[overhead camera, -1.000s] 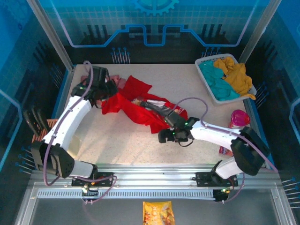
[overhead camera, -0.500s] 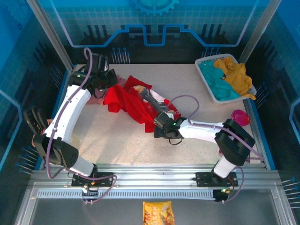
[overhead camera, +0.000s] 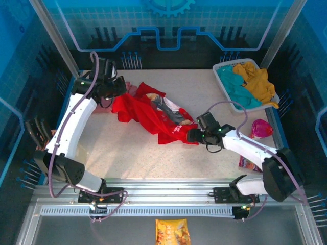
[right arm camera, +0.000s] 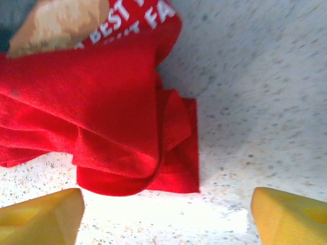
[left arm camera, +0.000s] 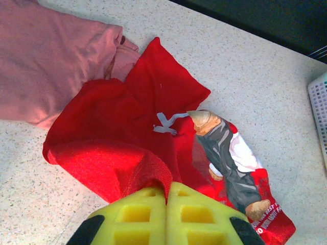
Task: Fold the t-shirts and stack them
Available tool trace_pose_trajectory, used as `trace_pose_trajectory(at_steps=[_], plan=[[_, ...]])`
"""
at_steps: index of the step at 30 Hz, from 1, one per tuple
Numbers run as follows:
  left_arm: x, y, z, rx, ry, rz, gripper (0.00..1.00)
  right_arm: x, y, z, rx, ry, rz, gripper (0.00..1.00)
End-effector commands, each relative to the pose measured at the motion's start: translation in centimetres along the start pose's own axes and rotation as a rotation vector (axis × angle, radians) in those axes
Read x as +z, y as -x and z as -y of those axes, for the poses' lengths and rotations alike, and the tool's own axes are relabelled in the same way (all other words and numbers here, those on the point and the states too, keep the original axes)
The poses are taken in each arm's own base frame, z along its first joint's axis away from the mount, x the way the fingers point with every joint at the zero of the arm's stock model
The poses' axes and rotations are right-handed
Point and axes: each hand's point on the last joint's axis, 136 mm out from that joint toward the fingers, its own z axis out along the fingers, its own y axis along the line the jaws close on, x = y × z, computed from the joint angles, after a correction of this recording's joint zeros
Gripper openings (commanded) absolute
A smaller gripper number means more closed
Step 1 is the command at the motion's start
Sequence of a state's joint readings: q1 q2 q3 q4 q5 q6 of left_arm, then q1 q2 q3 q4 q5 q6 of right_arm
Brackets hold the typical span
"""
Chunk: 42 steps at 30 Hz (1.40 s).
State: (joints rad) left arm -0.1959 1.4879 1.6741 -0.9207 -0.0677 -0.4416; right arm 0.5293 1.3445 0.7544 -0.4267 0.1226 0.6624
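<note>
The red t-shirt lies crumpled across the middle of the table, its printed figure facing up. My left gripper is at the shirt's far left end, its yellow pads shut on a raised fold of the red cloth. The dusty-pink t-shirt lies flat just behind that end, partly under the red one. My right gripper is at the shirt's near right corner. Its fingers stand wide open over bare table, just short of the hem.
A white basket with teal and yellow cloths stands at the back right. A pink cup and a red packet sit near the right edge. A snack bag lies off the table in front.
My right gripper has swung from the shirt's near middle edge out to its right corner. The left gripper has kept its hold and risen slightly, almost straight up.
</note>
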Motion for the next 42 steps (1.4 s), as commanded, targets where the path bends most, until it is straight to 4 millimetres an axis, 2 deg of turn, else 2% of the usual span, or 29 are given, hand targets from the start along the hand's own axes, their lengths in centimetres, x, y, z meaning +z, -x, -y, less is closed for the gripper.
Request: trace_pose_trajectory(at_steps=[1,3,5,6,8,11,13,16,20,21,23,26,28,31,32,38,42], plan=[[-2.4,0.7,0.3,0.025,-0.018,0.046,0.0,0.7,0.6,-2.0,-0.001,0.095,-0.024,0.73],[-2.5,0.7,0.3,0.027,-0.015,0.044,0.0,1.4,0.4,-2.2,0.038,0.11,-0.055,0.6],[-2.5,0.6,0.3,0.025,-0.019,0.04,0.0,2.0,-0.4,-2.1,0.065,0.104,-0.08,0.54],[-2.5,0.5,0.4,0.024,-0.022,0.039,0.0,2.3,-0.7,-2.3,0.074,0.117,-0.084,0.48],[-2.6,0.6,0.4,0.025,-0.024,0.044,0.0,2.5,-0.9,-2.5,0.082,0.138,-0.084,0.34],[-3.3,1.1,0.6,0.044,-0.024,0.057,0.0,1.3,-0.2,-1.7,0.076,0.136,-0.077,0.02],[-4.1,1.6,0.6,0.074,-0.01,0.069,0.0,-0.3,0.7,-0.8,0.075,0.157,-0.064,0.0],[-5.2,2.5,0.2,0.107,0.013,0.086,0.0,-4.2,2.7,0.7,0.106,0.246,-0.022,0.0],[-6.2,3.0,-0.3,0.132,0.028,0.107,0.0,-9.5,6.4,2.9,0.213,0.351,0.064,0.0],[-6.2,2.9,-0.6,0.139,0.036,0.1,0.0,-10.3,7.4,3.6,0.238,0.352,0.074,0.0],[-5.8,2.7,-1.1,0.12,0.037,0.082,0.0,-10.8,8.4,4.6,0.269,0.346,0.064,0.0],[-5.6,2.5,-0.7,0.107,0.013,0.064,0.0,-9.7,8.7,5.6,0.259,0.283,0.027,0.0],[-5.6,2.5,-0.9,0.116,0.02,0.067,0.0,-8.0,8.7,6.4,0.271,0.265,0.011,0.06],[-5.3,2.3,-1.2,0.128,0.032,0.061,0.0,-5.2,8.1,6.9,0.299,0.285,-0.051,0.04],[-5.0,2.2,-1.3,0.129,0.035,0.057,0.0,-4.5,8.0,7.0,0.301,0.287,-0.056,0.01],[-3.2,1.9,-1.4,0.122,0.034,0.029,0.0,-2.0,7.3,7.2,0.323,0.316,-0.055,0.05],[-2.2,2.3,-1.0,0.109,0.023,0.024,0.0,-0.4,7.7,7.8,0.32,0.302,-0.052,0.0]])
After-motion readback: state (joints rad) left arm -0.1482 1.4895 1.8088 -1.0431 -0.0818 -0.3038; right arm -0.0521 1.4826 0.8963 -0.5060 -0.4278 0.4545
